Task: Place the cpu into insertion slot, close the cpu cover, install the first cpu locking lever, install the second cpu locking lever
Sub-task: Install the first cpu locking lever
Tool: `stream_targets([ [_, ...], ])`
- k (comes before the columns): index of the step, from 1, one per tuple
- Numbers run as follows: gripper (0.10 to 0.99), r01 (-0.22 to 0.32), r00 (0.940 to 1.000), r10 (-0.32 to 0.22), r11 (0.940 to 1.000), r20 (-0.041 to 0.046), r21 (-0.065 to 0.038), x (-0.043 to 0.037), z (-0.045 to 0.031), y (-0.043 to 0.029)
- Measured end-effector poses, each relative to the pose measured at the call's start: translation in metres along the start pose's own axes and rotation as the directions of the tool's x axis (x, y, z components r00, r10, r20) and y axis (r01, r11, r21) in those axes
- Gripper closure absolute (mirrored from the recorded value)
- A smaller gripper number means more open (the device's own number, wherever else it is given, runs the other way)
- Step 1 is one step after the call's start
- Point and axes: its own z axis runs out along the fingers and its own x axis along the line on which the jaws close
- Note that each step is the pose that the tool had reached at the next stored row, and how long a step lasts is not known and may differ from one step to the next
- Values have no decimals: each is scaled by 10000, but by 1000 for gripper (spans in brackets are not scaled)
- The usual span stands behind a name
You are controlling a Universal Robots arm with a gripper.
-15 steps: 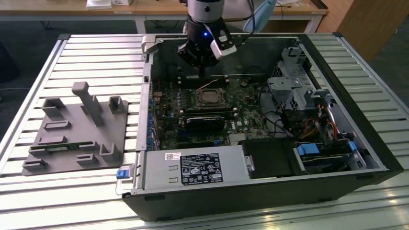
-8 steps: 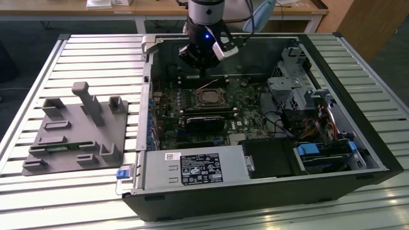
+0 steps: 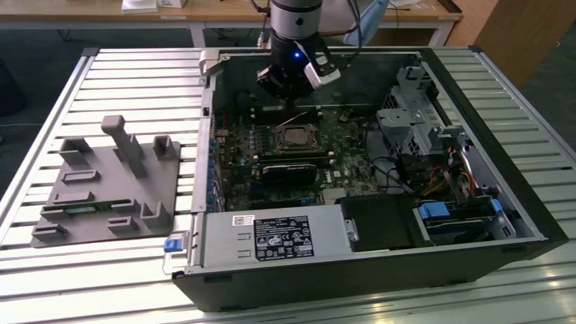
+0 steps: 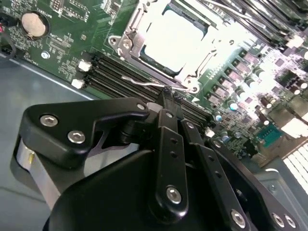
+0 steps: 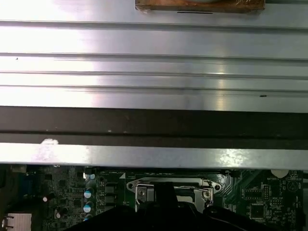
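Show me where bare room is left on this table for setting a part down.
Free: the bare slats of the ribbed metal table beyond the grey moulded fixture plate and in front of it, as the exterior view sees them. Crowded: inside the open black computer case, where the gripper hangs over the green circuit board.

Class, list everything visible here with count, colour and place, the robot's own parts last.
table: one, silver-grey slats, beneath everything.
computer case: one, black, open, on the table.
circuit board: one, green, inside the case.
cpu: one, grey metallic, mid-board.
cpu cover: one, silver, framing the cpu.
fixture plate: one, grey, on the table, exterior view's left.
power supply: one, silver, in the case beside the board.
gripper: one, black, tip by the wire lever.
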Motion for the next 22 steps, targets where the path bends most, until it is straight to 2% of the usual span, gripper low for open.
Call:
stream_targets([
  [7, 980, 3, 10000, -3, 10000, -1, 1, -28, 81, 10],
  [22, 980, 3, 10000, -3, 10000, 0, 1, -145, 159, 54],
])
